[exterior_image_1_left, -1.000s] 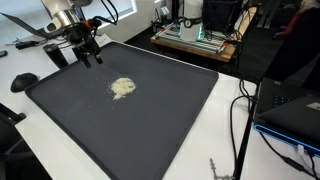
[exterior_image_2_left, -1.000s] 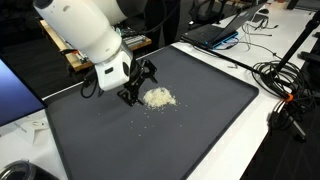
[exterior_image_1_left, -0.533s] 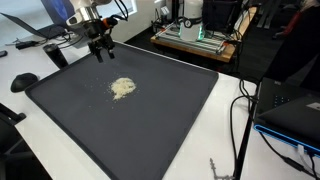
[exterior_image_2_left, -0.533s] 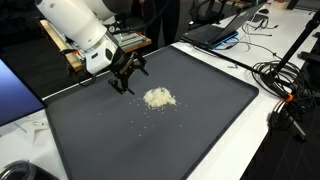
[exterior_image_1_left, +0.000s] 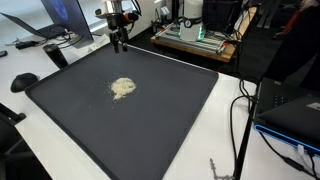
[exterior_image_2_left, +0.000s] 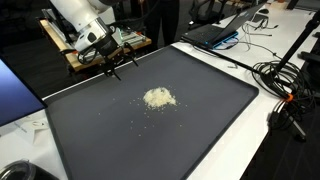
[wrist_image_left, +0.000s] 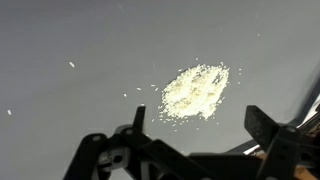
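Note:
A small heap of pale yellow crumbs lies on the large dark grey mat in both exterior views. My gripper hangs in the air above the mat's far edge, well away from the heap. Its two black fingers stand wide apart with nothing between them. A few stray crumbs lie scattered on the mat to the left of the heap.
A wooden frame with equipment stands behind the mat. Black cables run over the white table. A laptop sits beside the mat, and a monitor stands at the back.
The arm has drawn back from near the crumb heap to above the mat's far edge. The gripper stayed open. The heap has not moved.

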